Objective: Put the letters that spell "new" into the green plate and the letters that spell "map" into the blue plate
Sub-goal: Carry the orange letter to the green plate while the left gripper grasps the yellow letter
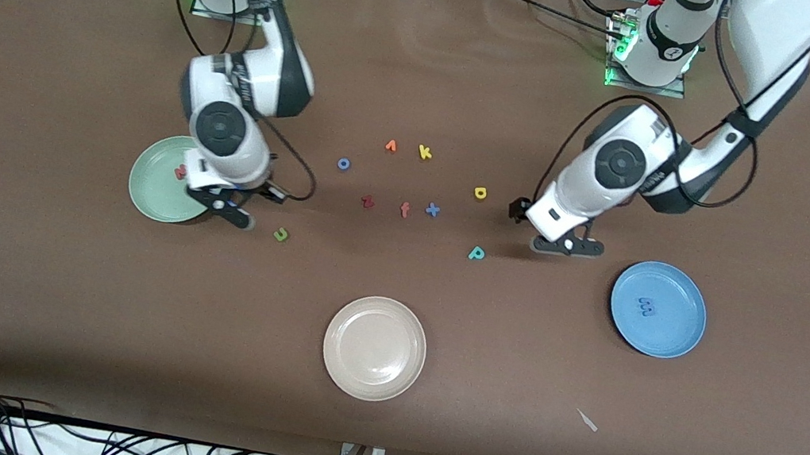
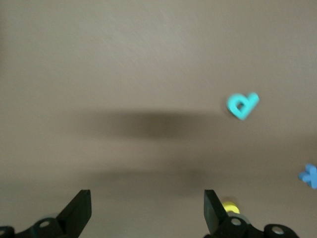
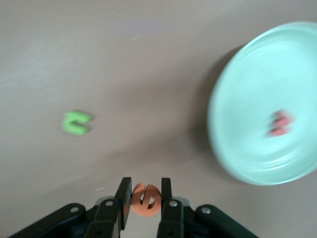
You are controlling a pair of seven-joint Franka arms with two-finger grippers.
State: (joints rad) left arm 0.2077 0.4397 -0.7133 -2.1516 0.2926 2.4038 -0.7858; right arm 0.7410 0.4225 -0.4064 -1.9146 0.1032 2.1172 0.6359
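Note:
My right gripper is shut on the orange e, over the table just off the green plate's rim. In the front view the right gripper hides that letter. The pink w lies in the green plate, and the green n lies on the table beside the gripper. My left gripper hangs open and holds nothing, over the table between the teal p and the blue plate. The blue m lies in that plate. The yellow a sits farther from the camera than the p.
Loose letters lie mid-table: a blue o, an orange letter, a yellow k, a dark red letter, a coral f and a blue x. A beige-white plate sits nearer the camera.

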